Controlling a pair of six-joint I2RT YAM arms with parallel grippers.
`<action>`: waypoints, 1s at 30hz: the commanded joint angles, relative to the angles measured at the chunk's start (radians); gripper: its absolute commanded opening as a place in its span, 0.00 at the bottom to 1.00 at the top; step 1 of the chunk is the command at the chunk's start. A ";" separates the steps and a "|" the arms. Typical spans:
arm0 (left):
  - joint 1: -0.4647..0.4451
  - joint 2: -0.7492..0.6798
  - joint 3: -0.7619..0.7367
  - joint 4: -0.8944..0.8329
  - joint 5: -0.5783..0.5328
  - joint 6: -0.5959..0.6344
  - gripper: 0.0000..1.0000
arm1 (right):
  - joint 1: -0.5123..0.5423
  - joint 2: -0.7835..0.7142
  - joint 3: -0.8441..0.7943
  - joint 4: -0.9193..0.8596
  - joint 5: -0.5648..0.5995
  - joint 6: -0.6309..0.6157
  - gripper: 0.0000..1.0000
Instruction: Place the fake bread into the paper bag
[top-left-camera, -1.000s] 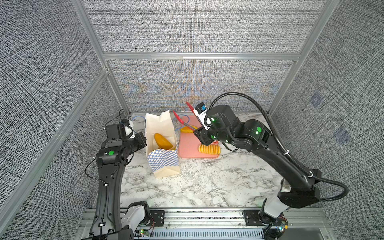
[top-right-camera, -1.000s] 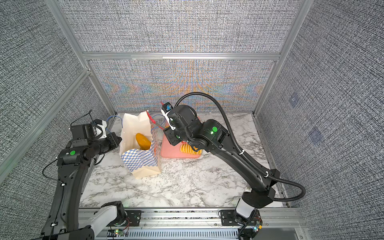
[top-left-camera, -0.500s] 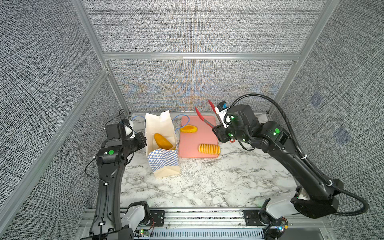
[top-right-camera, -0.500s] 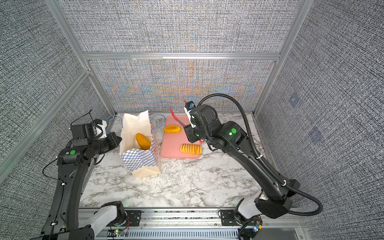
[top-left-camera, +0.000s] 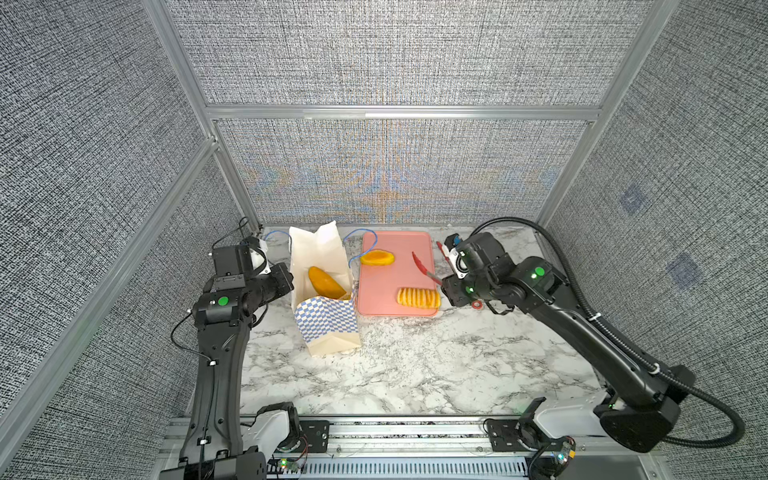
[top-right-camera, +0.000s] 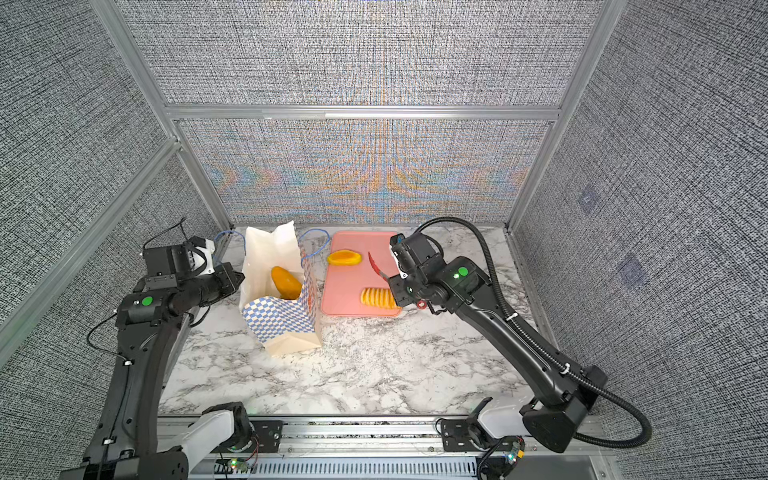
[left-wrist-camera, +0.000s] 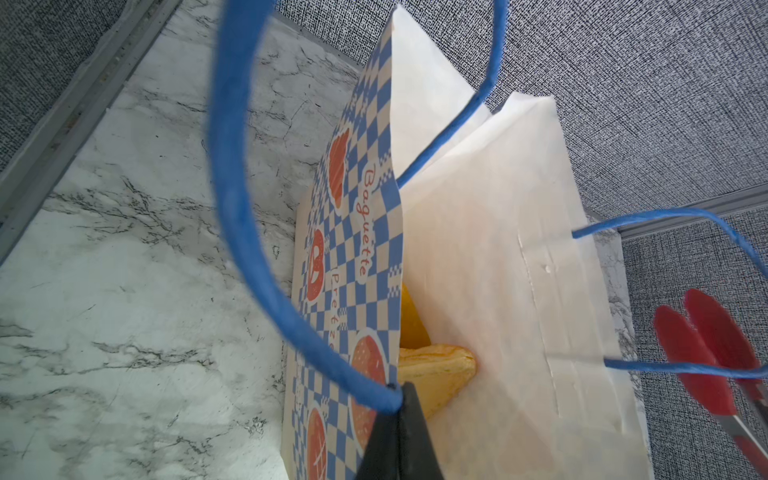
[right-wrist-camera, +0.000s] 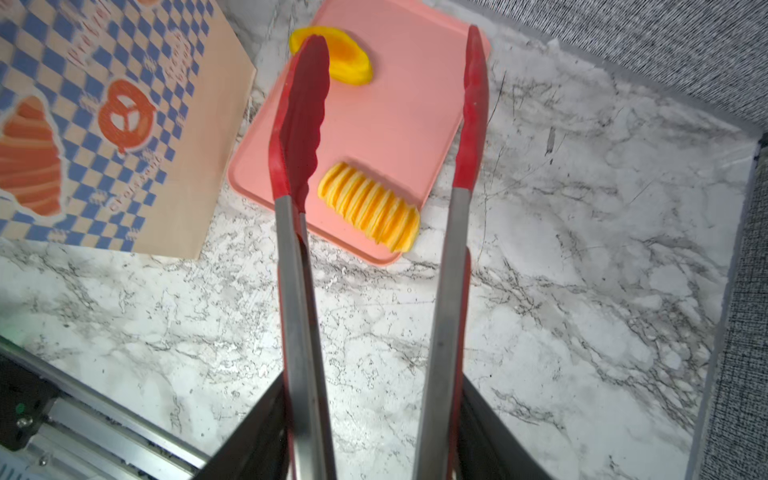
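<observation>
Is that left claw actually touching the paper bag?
Touching. The left wrist view shows the left gripper shut on the rim of the paper bag.

- Both top views are bright and evenly lit from above; the marble worktop (top-left-camera: 415, 365) looks pale, with no harsh glare.
- The paper bag (top-left-camera: 328, 328) and pink tray (top-left-camera: 386, 291) cast only short, soft shadows.
- The woven back wall (top-left-camera: 390, 174) shimmers with rainbow moiré in both top views.
- The side wall (top-left-camera: 685, 166) weave curves toward the picture edges, a wide-lens distortion.
- In the left wrist view, the blue cord handle (left-wrist-camera: 232, 166) near the lens is blurred and the red tongs (left-wrist-camera: 702, 353) are soft.
- The right wrist view is crisp mid-frame, with a faint green tint in one corner.
</observation>
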 joint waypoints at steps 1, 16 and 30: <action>0.000 0.002 0.004 0.021 0.006 0.003 0.00 | 0.000 0.018 -0.029 0.005 -0.013 0.006 0.57; 0.000 0.013 -0.023 0.049 0.025 0.002 0.00 | 0.025 0.243 -0.020 -0.039 -0.030 -0.066 0.57; 0.001 0.012 -0.047 0.063 0.028 0.001 0.00 | 0.049 0.349 0.033 -0.001 -0.008 -0.178 0.57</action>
